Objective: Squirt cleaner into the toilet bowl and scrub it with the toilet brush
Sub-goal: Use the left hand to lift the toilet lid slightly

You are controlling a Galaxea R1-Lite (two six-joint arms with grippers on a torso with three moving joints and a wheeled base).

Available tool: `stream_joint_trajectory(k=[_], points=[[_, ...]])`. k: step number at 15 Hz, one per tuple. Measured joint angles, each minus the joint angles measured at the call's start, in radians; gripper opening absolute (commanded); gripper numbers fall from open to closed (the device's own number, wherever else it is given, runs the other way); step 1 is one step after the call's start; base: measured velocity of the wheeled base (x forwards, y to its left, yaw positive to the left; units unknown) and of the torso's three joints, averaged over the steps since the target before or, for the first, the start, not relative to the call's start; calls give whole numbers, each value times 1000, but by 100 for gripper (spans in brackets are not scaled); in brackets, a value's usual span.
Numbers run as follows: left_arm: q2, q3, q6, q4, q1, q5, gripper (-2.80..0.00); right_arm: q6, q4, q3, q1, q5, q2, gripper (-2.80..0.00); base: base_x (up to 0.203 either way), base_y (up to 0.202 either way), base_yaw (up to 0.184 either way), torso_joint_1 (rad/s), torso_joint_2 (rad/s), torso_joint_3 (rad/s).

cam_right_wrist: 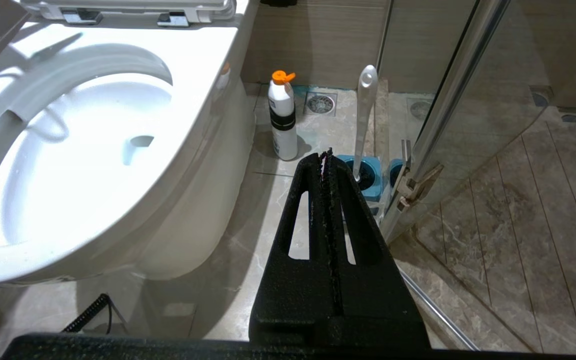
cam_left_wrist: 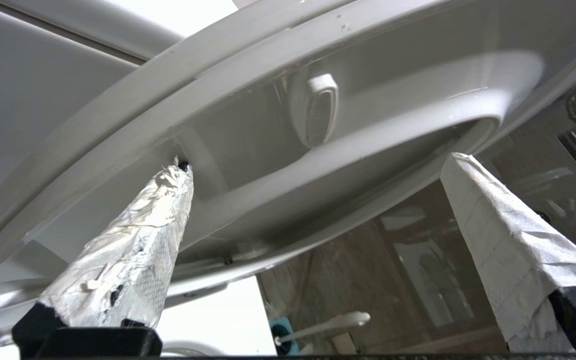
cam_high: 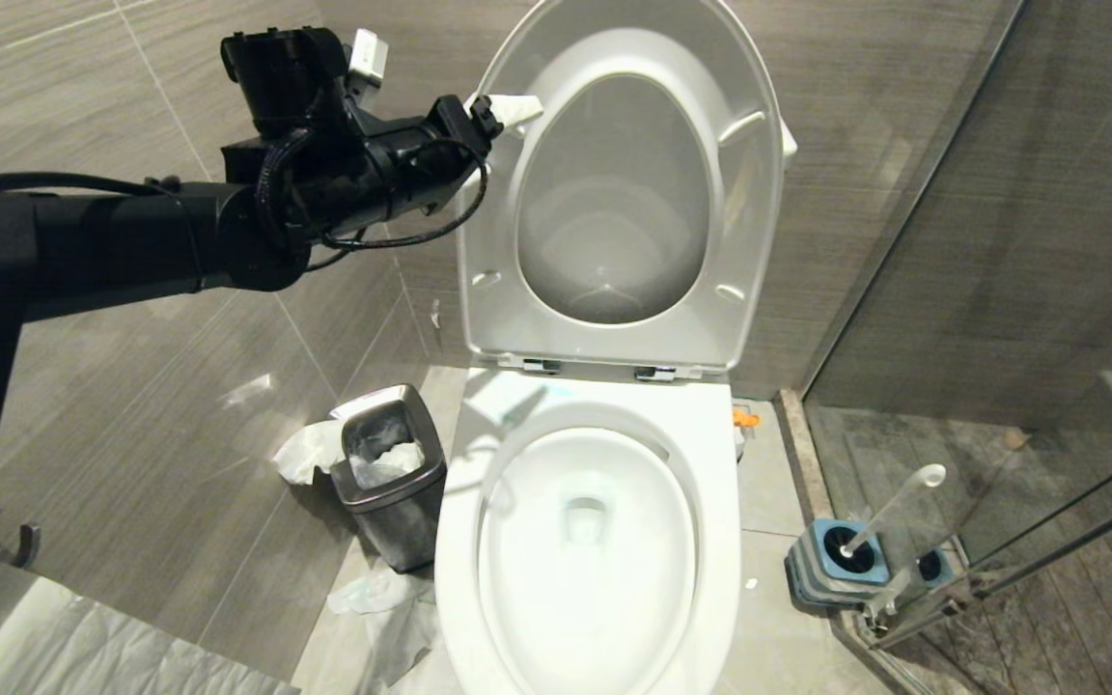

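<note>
The left gripper (cam_high: 503,108), fingers spread and empty, sits at the raised white plastic seat and lid (cam_high: 749,241), at 11 o'clock from the white ceramic toilet bowl (cam_high: 710,541). Risk: a snagged fingertip tips the seat down. The pale-handled toilet brush (cam_high: 889,512) stands in its blue-topped holder at 3 o'clock. The right gripper (cam_right_wrist: 326,155) is clenched, empty.

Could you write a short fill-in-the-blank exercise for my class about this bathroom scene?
1. The toilet brush stands in its ____-topped holder.
2. The left gripper is up at the edge of the raised toilet ____.
3. The bottle beside the toilet bowl has an ____ cap.
4. The right gripper's jaws are ____.

Missing words: blue; seat; orange; shut
</note>
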Motion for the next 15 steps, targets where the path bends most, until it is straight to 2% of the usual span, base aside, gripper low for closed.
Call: stream_joint_trajectory(k=[4, 12, 15], points=[[27, -1, -10, -63, 5, 49, 0, 0, 0, 0, 0, 0, 0, -280, 0, 0, 0, 0, 0, 0], [99, 0, -13, -178, -7, 55, 0, 0, 0, 0, 0, 0, 0, -280, 0, 0, 0, 0, 0, 0], [124, -1, -12, -203, -9, 81, 0, 0, 0, 0, 0, -1, 0, -280, 0, 0, 0, 0, 0, 0]])
